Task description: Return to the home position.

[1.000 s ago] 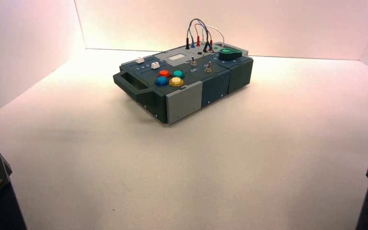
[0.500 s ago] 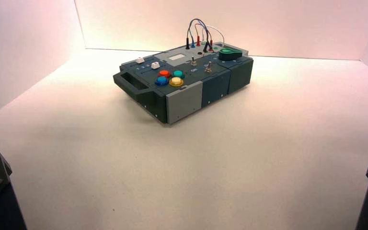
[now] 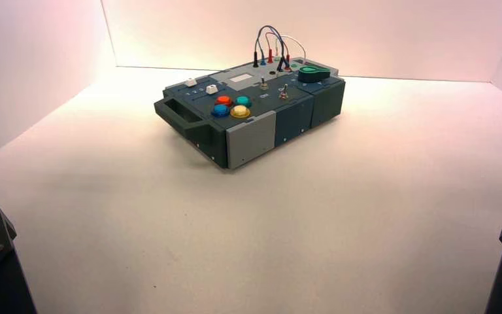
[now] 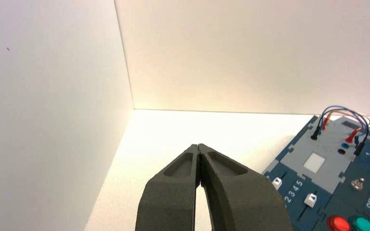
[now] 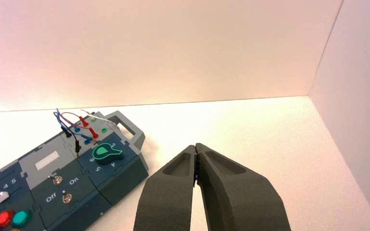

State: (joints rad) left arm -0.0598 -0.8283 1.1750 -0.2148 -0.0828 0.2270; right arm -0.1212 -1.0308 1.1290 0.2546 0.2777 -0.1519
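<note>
Got left gripper (image 4: pixel 198 147) and right gripper (image 5: pixel 197 147) parked at near corners, fingers (image 4: pixel 171 197) closed on nothing, button box (image 3: pixel 251 140) mid-back on table (image 3: pixel 314 222). Probably stiff, heavyish; grab by end handle (image 3: pixel 174 122), never delicate wires (image 3: pixel 267 26)

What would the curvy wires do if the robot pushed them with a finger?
The wires would probably bend rather than stay stiff, since they're thin and arch loosely. They likely wouldn't roll off, because plugs at their ends sit in the box.
</note>
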